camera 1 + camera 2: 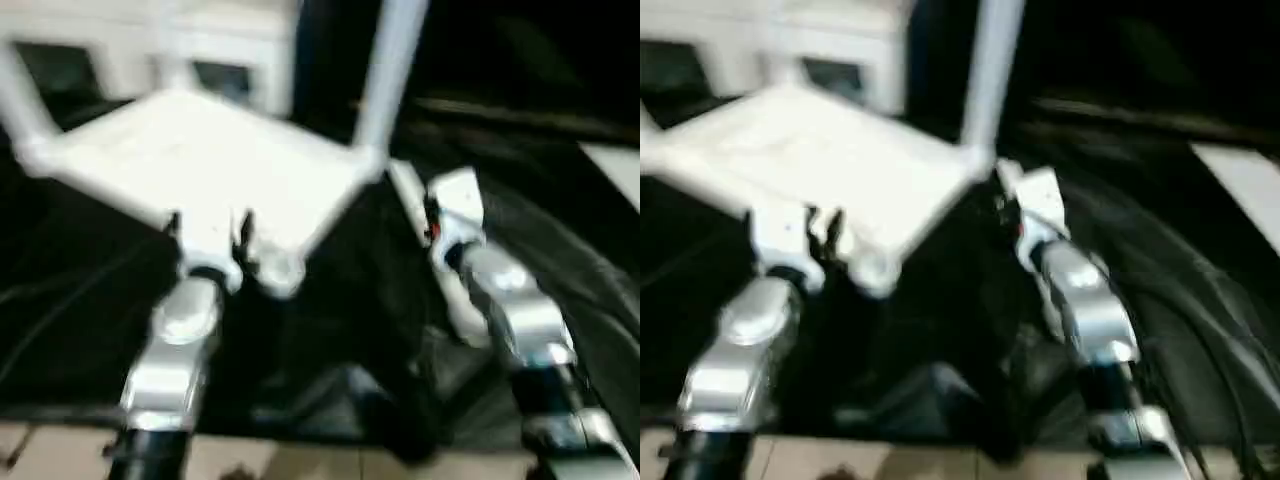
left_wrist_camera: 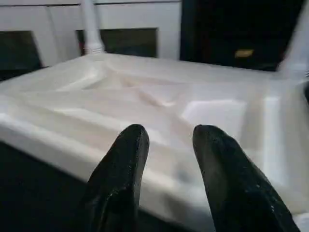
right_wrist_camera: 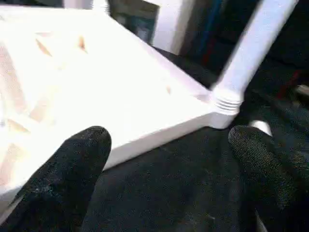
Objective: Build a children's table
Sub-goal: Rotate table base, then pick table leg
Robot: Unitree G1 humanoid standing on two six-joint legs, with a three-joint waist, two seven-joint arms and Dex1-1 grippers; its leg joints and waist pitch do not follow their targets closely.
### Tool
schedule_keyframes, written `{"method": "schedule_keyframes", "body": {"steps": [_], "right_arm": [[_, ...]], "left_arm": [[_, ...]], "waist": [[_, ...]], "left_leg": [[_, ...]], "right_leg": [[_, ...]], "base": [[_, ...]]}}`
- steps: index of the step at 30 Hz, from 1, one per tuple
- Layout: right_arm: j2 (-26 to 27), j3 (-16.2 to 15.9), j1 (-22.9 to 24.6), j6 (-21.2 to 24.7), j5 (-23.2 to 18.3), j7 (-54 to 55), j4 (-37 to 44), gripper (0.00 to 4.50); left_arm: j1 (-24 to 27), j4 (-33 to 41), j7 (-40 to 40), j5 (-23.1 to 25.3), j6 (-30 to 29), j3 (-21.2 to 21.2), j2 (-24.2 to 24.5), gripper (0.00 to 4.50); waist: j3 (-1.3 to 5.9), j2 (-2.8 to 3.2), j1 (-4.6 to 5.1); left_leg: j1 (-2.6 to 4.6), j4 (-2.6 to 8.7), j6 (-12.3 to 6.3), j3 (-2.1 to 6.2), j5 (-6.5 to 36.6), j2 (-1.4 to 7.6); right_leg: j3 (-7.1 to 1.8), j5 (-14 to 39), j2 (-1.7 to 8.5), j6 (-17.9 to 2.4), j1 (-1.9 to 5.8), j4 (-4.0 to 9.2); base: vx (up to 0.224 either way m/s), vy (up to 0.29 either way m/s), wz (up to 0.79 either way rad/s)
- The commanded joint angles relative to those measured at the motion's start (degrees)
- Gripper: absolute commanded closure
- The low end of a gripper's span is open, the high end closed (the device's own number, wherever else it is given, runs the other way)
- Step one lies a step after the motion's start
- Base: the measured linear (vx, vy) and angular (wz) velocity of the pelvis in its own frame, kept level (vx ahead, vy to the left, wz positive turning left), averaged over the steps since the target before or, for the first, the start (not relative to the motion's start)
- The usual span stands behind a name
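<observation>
The white tabletop [image 1: 200,160] lies upside down on the black-covered work table. Legs stand up from three of its corners: at the left [image 1: 20,100], the back [image 2: 91,24] and the right [image 1: 390,70]. The near corner socket [image 1: 280,272] has no leg in it. A fourth white leg [image 1: 408,192] lies on the cloth beside the right corner, partly hidden by my right arm. My left gripper [image 1: 208,228] is open at the tabletop's near rim, its fingers [image 2: 130,145] just over the edge. My right gripper [image 3: 169,140] is open over the cloth, close to the right corner.
A white cabinet with glass doors [image 1: 230,50] stands behind the work table. The black cloth [image 1: 330,330] is creased and bunched toward the front edge, with tiled floor [image 1: 300,460] below it. A pale flat object [image 1: 615,165] lies at the far right.
</observation>
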State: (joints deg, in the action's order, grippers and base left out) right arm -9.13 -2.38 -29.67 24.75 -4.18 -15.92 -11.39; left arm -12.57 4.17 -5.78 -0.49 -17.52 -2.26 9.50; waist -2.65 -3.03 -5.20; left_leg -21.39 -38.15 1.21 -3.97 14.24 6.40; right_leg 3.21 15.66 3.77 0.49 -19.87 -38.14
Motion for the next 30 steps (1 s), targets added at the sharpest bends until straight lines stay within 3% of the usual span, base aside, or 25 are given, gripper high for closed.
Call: {"method": "schedule_keyframes", "body": {"steps": [1, 2, 3, 4, 5, 6, 7, 8, 9, 10, 11, 12, 16, 17, 18, 21, 23, 24, 25, 26, 27, 28, 30], "right_arm": [[-1.9, 5.1, -0.5, 5.7, -2.8, 1.5, 0.9, 0.12], [-2.0, 5.8, -0.8, 7.4, -3.6, 1.5, 0.9, 0.12], [-2.3, 6.3, -1.3, 9.1, -3.5, 2.2, 0.7, 0.12], [-2.5, 7.2, -1.8, 10.4, -3.9, 2.4, 0.3, 0.12], [-3.0, 7.6, -2.4, 11.6, -3.7, 2.6, 0.0, 0.12], [-3.8, 7.8, -3.2, 13.5, -3.0, 3.1, -0.7, 0.12], [-4.6, 7.7, -3.9, 15.5, -2.1, 3.5, -1.7, 0.04], [-5.3, 7.9, -5.1, 18.0, -1.1, 4.0, -3.1, 0.0], [-5.4, 7.9, -5.2, 18.3, -1.0, 4.1, -3.3, 0.0], [-6.2, 7.9, -6.5, 20.2, -0.6, 4.0, -4.9, 0.0], [-7.1, 7.6, -7.6, 21.5, -0.5, 3.9, -6.3, 0.0], [-8.2, 7.4, -9.5, 22.3, -0.6, 3.5, -9.2, 0.0], [-10.9, 4.8, -14.5, 25.6, 0.3, 0.6, -18.4, 0.0], [-11.7, 4.2, -17.1, 23.6, 1.4, 0.2, -25.2, 0.0], [-11.9, 4.3, -18.7, 21.7, 1.8, 0.2, -29.7, 0.0], [-12.0, 4.9, -21.2, 20.1, 1.8, -1.4, -36.1, 0.0], [-12.3, 5.0, -23.0, 19.4, 2.3, -1.9, -40.4, 0.0], [-12.8, 3.9, -24.6, 18.4, 3.6, -2.0, -44.4, 0.0], [-13.0, 3.4, -25.0, 18.1, 4.1, -1.9, -45.5, 0.0], [-13.3, 3.2, -25.7, 17.8, 4.1, -2.0, -46.9, 0.0], [-13.4, 3.4, -26.1, 18.2, 3.5, -2.8, -47.7, 0.0], [-13.5, 3.4, -26.6, 18.8, 3.0, -4.4, -48.6, 0.0], [-13.7, 3.9, -27.9, 19.9, 1.8, -8.4, -51.8, 0.0]], "left_arm": [[0.6, 2.2, -5.0, -1.8, -0.3, 3.1, 0.2, 2.58], [1.0, 2.5, -6.9, -2.3, -0.7, 3.9, 1.0, 2.58], [1.3, 2.7, -9.0, -3.1, -1.0, 4.6, 2.0, 2.58], [1.5, 2.8, -10.9, -3.8, -1.5, 5.2, 2.9, 2.58], [1.5, 2.8, -12.7, -4.5, -2.0, 5.6, 3.7, 2.58], [1.2, 2.8, -14.6, -5.8, -2.8, 5.6, 4.3, 2.58], [0.8, 3.1, -16.9, -7.8, -4.3, 5.5, 4.9, 2.4], [0.0, 3.4, -19.9, -9.8, -6.1, 5.8, 5.9, 2.21], [-0.1, 3.4, -20.3, -10.0, -6.3, 5.9, 6.1, 2.21], [-0.9, 3.9, -22.6, -11.3, -7.8, 6.3, 7.0, 2.21], [-1.5, 4.4, -24.4, -12.2, -9.0, 6.7, 7.6, 2.16], [-2.3, 4.7, -26.4, -12.5, -9.9, 7.5, 8.6, 1.86], [-3.7, 5.8, -30.4, -13.5, -11.6, 9.5, 10.6, 1.64], [-4.4, 6.5, -32.4, -14.2, -12.5, 10.8, 11.5, 1.49], [-4.8, 7.1, -33.5, -14.8, -13.5, 11.4, 12.0, 1.49], [-5.4, 7.6, -34.1, -15.0, -14.5, 12.0, 12.6, 1.28], [-5.7, 8.0, -34.2, -15.0, -14.9, 12.0, 12.9, 1.17], [-5.7, 8.6, -34.5, -15.4, -15.6, 11.8, 13.1, 0.93], [-5.7, 8.8, -34.7, -15.5, -15.8, 11.8, 13.2, 0.87], [-5.6, 9.1, -34.9, -15.7, -16.2, 11.9, 13.4, 0.83], [-5.5, 9.5, -35.3, -16.0, -16.6, 12.0, 13.6, 0.83], [-5.4, 9.9, -35.6, -16.0, -16.6, 12.3, 14.0, 0.83], [-4.8, 11.6, -36.9, -17.3, -18.0, 12.6, 14.7, 0.83]], "waist": [[4.33, 0.24, 0.45], [4.02, -0.04, 0.34], [3.98, -0.48, -0.1], [3.92, -0.44, -0.18], [3.85, 0.15, -0.2], [3.51, 0.3, 0.46], [3.34, 0.53, 0.74], [2.87, 0.58, 1.25], [2.79, 0.72, 1.45], [2.36, 1.22, 1.8], [2.07, 1.11, 2.29], [2.01, 1.15, 2.43], [2.31, 1.05, 2.27], [2.59, 1.06, 2.4], [2.55, 0.61, 2.38], [2.6, 0.93, 2.26], [2.96, 0.73, 2.18], [3.3, 0.92, 2.08], [3.39, 1.03, 1.96], [3.94, 0.81, 1.72], [3.94, 0.81, 1.72], [3.73, 0.5, 1.58], [3.51, 0.58, 1.51]], "left_leg": [[4.02, 1.68, -9.71, 0.99, -48.3, 3.71], [2.71, 2.47, -8.53, -0.11, -41.1, 2.64], [1.16, 3.68, -6.18, -0.69, -29.2, 2.59], [0.88, 4.18, -4.87, -0.89, -23.7, 2.94], [0.77, 4.7, -3.59, -0.92, -19.1, 3.24], [0.93, 5.97, -0.31, -1.26, -8.5, 3.89], [0.88, 6.32, 0.73, -1.28, -5.9, 3.96], [0.88, 6.88, 2.41, -1.56, 0.7, 4.14], [1.02, 7.01, 3.12, -1.75, 3.6, 4.18], [1.19, 7.44, 4.31, -2.16, 10.3, 4.42], [1.35, 7.72, 5.5, -2.34, 16.0, 4.61], [1.37, 7.8, 6.43, -2.41, 18.8, 4.81], [1.1, 7.59, 5.65, -2.98, 15.4, 4.81], [1.02, 7.31, 5.35, -3.01, 14.1, 4.7], [0.59, 7.32, 5.23, -3.35, 13.0, 4.84], [0.54, 7.23, 5.12, -3.87, 11.5, 5.07], [0.26, 7.1, 4.52, -4.03, 8.6, 5.21], [0.21, 6.87, 3.93, -4.33, 5.7, 5.29], [0.17, 6.86, 3.71, -4.45, 4.9, 5.27], [-0.03, 6.37, 2.25, -4.67, -0.1, 5.26], [-0.03, 6.37, 2.25, -4.67, -0.1, 5.26], [-0.26, 6.25, 0.33, -4.96, -1.0, 5.17], [-0.16, 6.38, -0.06, -5.0, 1.1, 5.44]], "right_leg": [[-3.76, -21.3, 3.73, -1.2, -2.17, 3.63], [-3.75, -21.1, 3.8, -2.7, -1.06, 3.78], [-4.15, -19.7, 4.13, -4.6, 0.8, 3.7], [-4.09, -17.8, 4.24, -5.7, 1.1, 3.83], [-4.06, -15.9, 4.43, -6.8, 1.41, 3.84], [-3.72, -10.5, 4.03, -10.0, 1.5, 4.28], [-3.64, -8.8, 3.93, -10.7, 1.52, 4.38], [-3.66, -4.0, 3.85, -11.8, 1.18, 4.81], [-3.7, -1.4, 3.88, -12.1, 1.02, 4.95], [-3.85, 5.3, 4.0, -11.9, 0.57, 5.58], [-3.89, 12.5, 4.07, -11.0, 0.14, 6.18], [-3.86, 17.5, 4.12, -9.5, -0.09, 6.56], [-4.06, 15.5, 4.05, -9.2, -0.3, 6.66], [-3.93, 15.2, 4.11, -10.2, -0.41, 6.3], [-3.89, 15.3, 4.11, -10.4, -0.38, 6.38], [-3.86, 12.7, 3.96, -11.4, -0.59, 6.19], [-3.8, 8.5, 3.91, -12.2, -0.18, 5.75], [-3.66, 2.9, 3.75, -14.0, -0.16, 5.24], [-3.64, 0.7, 3.59, -14.5, -0.05, 5.07], [-3.56, -7.8, 3.28, -15.9, 0.12, 4.19], [-3.56, -7.8, 3.28, -15.9, 0.12, 4.19], [-3.55, -9.7, 3.21, -16.7, 0.07, 4.18], [-3.54, -6.4, 3.4, -17.0, -0.05, 4.44]], "base": [[0.0, 0.0, 0.0], [-0.062, 0.075, 0.12], [-0.058, 0.016, 0.03], [-0.058, 0.016, 0.03], [-0.056, -0.027, -0.03], [-0.082, -0.023, -0.04], [-0.129, -0.033, -0.04], [-0.09, -0.018, -0.03], [-0.091, -0.031, 0.01], [-0.091, -0.04, -0.01], [-0.091, -0.04, -0.01], [-0.086, -0.031, -0.06], [-0.049, -0.018, -0.03], [0.0, 0.0, 0.0], [0.0, 0.0, 0.0], [0.0, 0.0, 0.0], [0.0, 0.0, 0.0], [0.0, 0.0, 0.0], [0.0, 0.0, 0.0], [0.0, 0.0, 0.0], [0.0, 0.0, 0.0], [0.0, 0.0, 0.0], [0.0, 0.0, 0.0]]}}
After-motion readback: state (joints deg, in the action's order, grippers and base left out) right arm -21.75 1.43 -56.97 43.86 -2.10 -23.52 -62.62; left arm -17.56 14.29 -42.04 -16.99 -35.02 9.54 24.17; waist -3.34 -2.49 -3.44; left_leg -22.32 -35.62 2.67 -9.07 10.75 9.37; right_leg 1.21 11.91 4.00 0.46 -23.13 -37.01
